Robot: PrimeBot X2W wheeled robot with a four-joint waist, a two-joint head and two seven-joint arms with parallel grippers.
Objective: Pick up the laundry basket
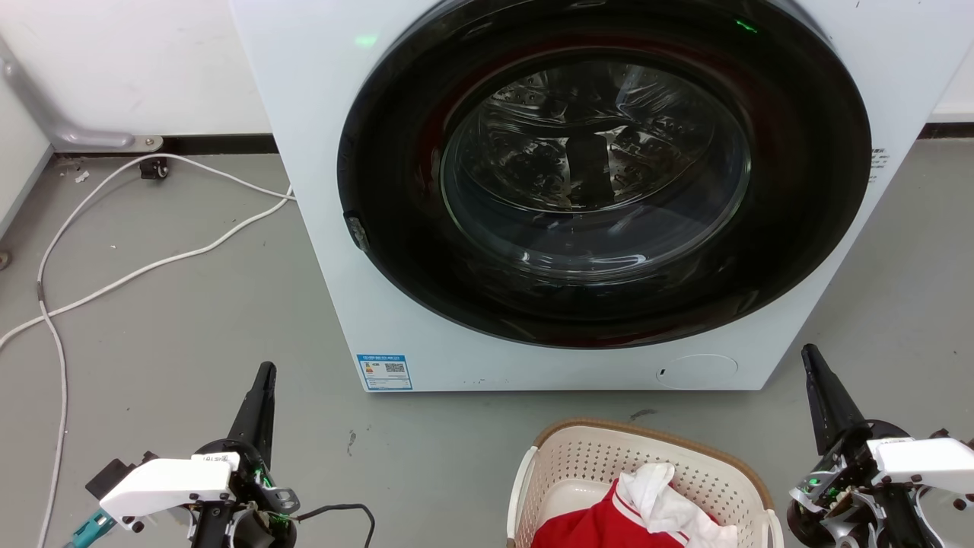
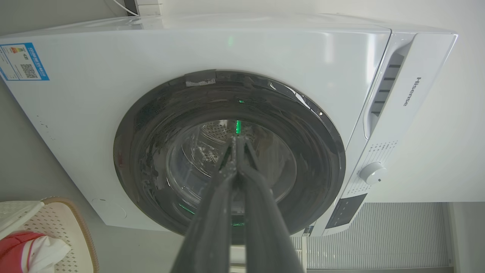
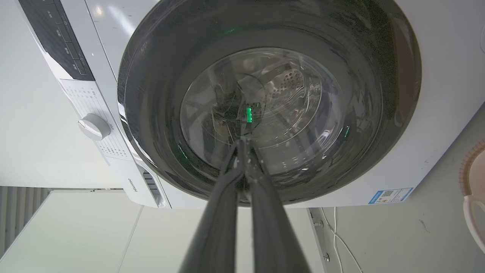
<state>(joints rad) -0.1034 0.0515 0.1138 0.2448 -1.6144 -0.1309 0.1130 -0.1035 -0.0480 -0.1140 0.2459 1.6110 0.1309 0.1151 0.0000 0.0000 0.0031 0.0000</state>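
A white cable (image 1: 152, 262) trails over the floor to the left of the washing machine (image 1: 319, 190). Just left of the machine's lower left corner, the left gripper (image 1: 264, 377) points toward it. Its two dark fingers are pressed together with nothing between them.

The laundry basket (image 1: 586, 460) sits on the floor just in front of the right half of the machine's base, with a red garment (image 1: 601, 525) and a white cloth (image 1: 647, 487) inside. The head view cuts off its near half, so I cannot tell how full it is.

Off the machine's lower right corner, the right gripper (image 1: 813, 361) is likewise closed tip to tip and empty.

The basket lies much nearer the right gripper than the left. If the arms arrive unevenly, I judge one side would likely rise first and tip the clothes out. Closed fingers would only push a handle away, so both must open first. A fingertip could also snag in the perforated wall, or the basket could knock against the machine's front as it comes up.
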